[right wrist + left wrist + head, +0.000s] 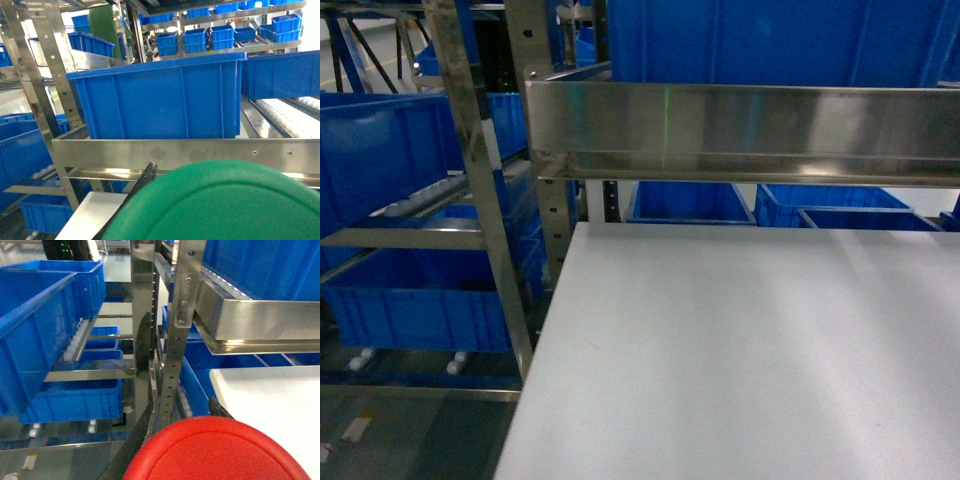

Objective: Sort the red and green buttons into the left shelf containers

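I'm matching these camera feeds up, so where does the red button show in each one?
Head: not in it.
Left wrist: the red button fills the bottom edge, right of centre, close to the lens.
Right wrist: not in it; a green button sits there instead.
Shared landmark: the steel crossbar above the white tabletop.

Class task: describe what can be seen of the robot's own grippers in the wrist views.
Little shows. The left gripper appears only as thin black fingers, edges finely toothed. The right gripper shows one similar black serrated finger. No cables or markings visible.
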Available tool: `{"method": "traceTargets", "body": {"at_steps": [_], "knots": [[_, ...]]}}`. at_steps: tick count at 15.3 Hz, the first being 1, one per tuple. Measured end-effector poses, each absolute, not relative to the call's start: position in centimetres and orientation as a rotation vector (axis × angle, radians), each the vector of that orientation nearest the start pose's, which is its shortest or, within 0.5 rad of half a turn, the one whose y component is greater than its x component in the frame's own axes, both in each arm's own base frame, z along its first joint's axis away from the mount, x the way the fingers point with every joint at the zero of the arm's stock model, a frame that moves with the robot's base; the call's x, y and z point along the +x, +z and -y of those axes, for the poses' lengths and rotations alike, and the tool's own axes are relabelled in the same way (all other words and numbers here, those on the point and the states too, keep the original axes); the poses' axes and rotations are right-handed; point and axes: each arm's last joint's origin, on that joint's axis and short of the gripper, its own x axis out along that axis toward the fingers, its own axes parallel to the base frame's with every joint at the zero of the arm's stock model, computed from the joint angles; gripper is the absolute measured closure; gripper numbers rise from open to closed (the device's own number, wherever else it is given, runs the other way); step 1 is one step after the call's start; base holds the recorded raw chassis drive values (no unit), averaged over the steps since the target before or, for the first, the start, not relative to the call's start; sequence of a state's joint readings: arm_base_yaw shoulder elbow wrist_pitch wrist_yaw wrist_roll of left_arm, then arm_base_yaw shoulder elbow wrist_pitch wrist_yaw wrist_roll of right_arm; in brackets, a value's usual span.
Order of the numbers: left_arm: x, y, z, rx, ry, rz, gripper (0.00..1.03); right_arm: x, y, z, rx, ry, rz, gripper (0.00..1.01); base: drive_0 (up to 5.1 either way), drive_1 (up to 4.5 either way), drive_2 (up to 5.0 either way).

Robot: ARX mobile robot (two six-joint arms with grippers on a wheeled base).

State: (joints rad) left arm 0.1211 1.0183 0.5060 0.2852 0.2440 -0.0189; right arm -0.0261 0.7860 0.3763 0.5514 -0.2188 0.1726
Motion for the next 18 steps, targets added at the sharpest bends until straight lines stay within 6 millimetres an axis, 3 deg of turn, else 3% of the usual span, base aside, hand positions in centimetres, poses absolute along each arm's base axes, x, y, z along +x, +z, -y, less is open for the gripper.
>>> {"method": "traceTargets", "body": {"at_steps": [18], "knots": [[21.71,23.89,-1.95,-0.060,-0.119,-0.224,0.77,17.71,26.14,-0.16,0.154,0.204,0.124,0.75,-4.8,3.31,1.7]]}}
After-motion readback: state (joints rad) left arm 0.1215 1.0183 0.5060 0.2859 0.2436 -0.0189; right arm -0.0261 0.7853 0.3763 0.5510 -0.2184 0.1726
